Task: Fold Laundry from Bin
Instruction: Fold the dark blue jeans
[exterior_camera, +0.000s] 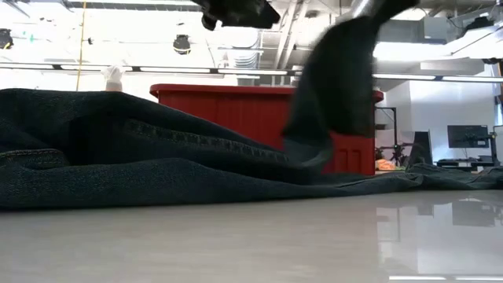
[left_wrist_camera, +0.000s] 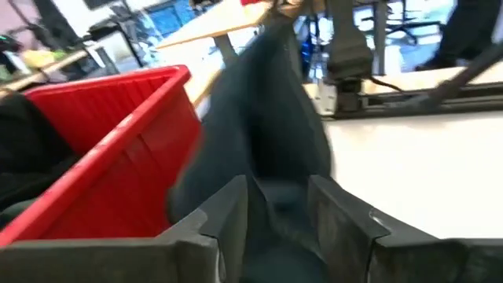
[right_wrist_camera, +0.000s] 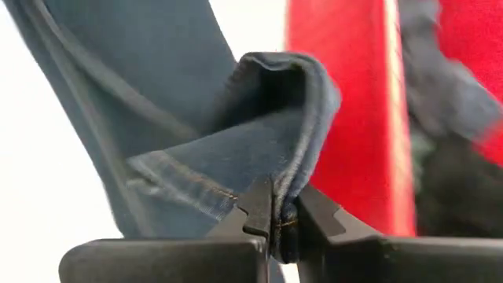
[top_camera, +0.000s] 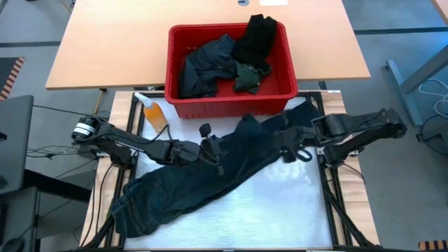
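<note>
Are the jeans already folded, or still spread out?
Spread out. The jeans lie stretched across the table in one long diagonal, with no neat fold; one end is lifted near the bin.

Left arm reaches in high from the table's left edge, left gripper [left_wrist_camera: 275, 212] near table centre, fingers [left_wrist_camera: 228, 216] parted with jeans [top_camera: 210, 175] cloth beyond them, not clamped. Right arm comes in from the right edge, elbow bent, right gripper [right_wrist_camera: 279, 216] pinched tight on a fold of the jeans hem, holding it lifted off the surface.
</note>
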`<action>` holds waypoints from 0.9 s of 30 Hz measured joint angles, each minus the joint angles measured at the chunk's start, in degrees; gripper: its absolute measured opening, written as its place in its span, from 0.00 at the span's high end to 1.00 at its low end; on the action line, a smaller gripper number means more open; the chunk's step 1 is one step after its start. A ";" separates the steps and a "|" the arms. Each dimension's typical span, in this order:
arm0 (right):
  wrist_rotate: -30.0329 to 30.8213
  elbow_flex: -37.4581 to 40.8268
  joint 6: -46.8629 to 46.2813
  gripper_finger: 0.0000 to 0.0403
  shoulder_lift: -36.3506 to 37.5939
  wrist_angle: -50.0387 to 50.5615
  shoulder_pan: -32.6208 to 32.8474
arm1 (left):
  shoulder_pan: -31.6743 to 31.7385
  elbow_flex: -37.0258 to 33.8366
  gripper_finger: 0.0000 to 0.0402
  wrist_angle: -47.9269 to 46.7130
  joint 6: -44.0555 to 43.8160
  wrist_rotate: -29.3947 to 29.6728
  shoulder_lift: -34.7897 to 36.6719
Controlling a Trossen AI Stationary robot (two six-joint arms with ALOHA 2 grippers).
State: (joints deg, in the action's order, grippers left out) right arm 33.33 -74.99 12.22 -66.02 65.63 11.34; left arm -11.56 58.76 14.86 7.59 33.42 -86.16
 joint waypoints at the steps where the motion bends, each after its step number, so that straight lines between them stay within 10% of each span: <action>1: 2.44 -1.23 0.73 0.88 0.03 4.49 -0.17 | -0.25 0.02 0.67 -1.12 -0.73 -0.49 0.47; 8: 21.17 -3.45 6.88 0.88 0.02 24.33 -3.39 | -2.39 0.02 0.67 -12.20 -7.92 -5.34 1.67; 16: 27.15 -2.49 12.11 0.88 1.68 24.29 -15.60 | -6.34 0.00 0.66 -23.59 -15.78 -8.96 1.72; 27: 16.91 -2.46 19.88 0.88 2.71 24.34 -34.57 | -10.88 0.00 0.66 -27.82 -19.90 -8.78 1.76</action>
State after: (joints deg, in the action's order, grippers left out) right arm 50.23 -77.45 32.10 -63.31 89.97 -23.23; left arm -22.44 58.76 -12.96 -12.31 24.64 -84.40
